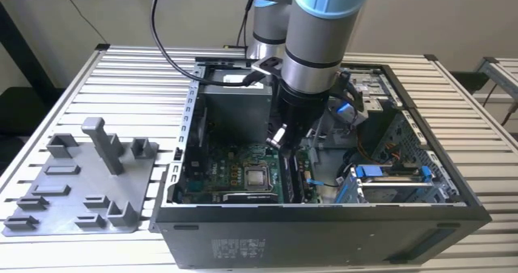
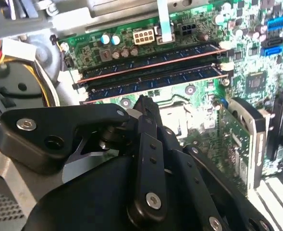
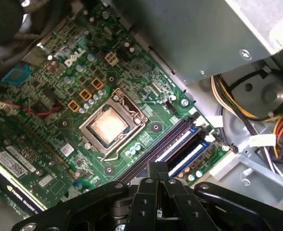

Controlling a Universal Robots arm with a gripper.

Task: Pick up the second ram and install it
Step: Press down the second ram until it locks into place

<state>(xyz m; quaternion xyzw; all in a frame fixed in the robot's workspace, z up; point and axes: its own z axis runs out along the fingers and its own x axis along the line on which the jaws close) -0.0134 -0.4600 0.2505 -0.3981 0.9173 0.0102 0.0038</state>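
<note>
My gripper [image 1: 279,141] is down inside the open computer case [image 1: 324,215], over the green motherboard [image 3: 50,110]. Its black fingertips [image 3: 158,167] are shut together, and no part shows between them. They stand right at the row of memory slots [image 2: 151,72] beside the silver CPU [image 3: 107,126]. Two slim dark sticks with coppery edges stand in those slots; the one nearer the fingertips reads as the second ram [image 2: 153,82]. I cannot tell whether the tips touch it.
The grey power supply box [image 3: 194,33] and a bundle of yellow and black wires [image 3: 242,106] crowd one side of the slots. A drive cage with blue clips [image 1: 389,176] fills the case's right. A grey plastic tray [image 1: 81,182] lies outside on the slatted table.
</note>
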